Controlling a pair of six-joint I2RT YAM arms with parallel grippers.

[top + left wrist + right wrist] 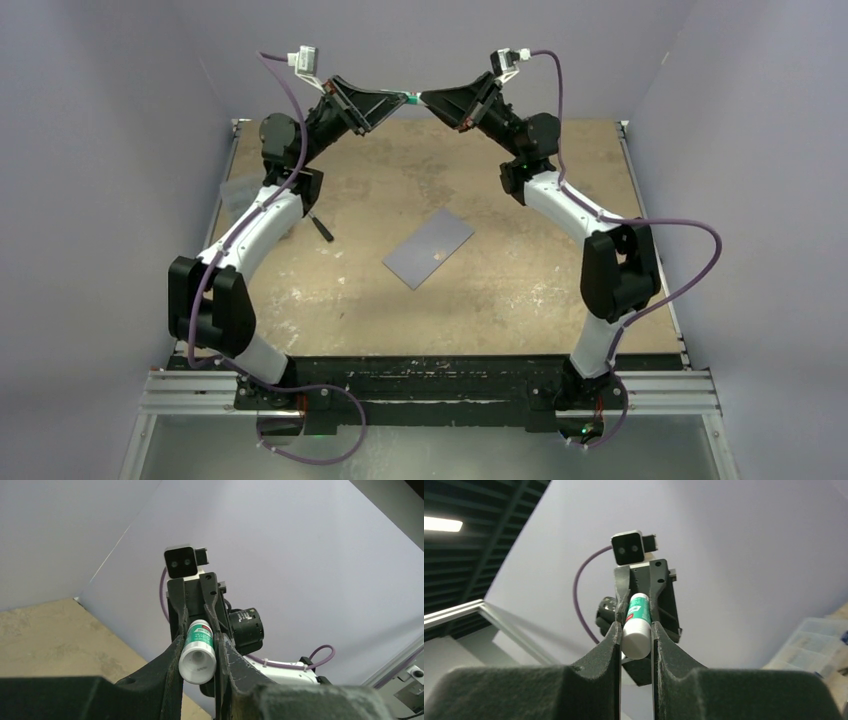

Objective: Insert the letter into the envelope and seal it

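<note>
The grey-blue envelope (pixel 430 247) lies flat and closed at the middle of the table. The peach-tan letter is hidden from view. Both arms are raised high above the far edge of the table. My left gripper (pixel 404 97) and my right gripper (pixel 426 98) meet tip to tip, each shut on one end of a green-and-white glue stick (pixel 414 97). In the left wrist view my gripper (pixel 199 640) clamps the stick's hollow white end (pixel 198 662). In the right wrist view my gripper (pixel 635 627) clamps its rounded white end (pixel 637 640).
A clear ribbed plastic box (pixel 236 190) sits at the table's left edge, and also shows in the right wrist view (pixel 819 640). A small black stick-like object (pixel 322 228) lies beside the left arm. Purple-grey walls enclose the table.
</note>
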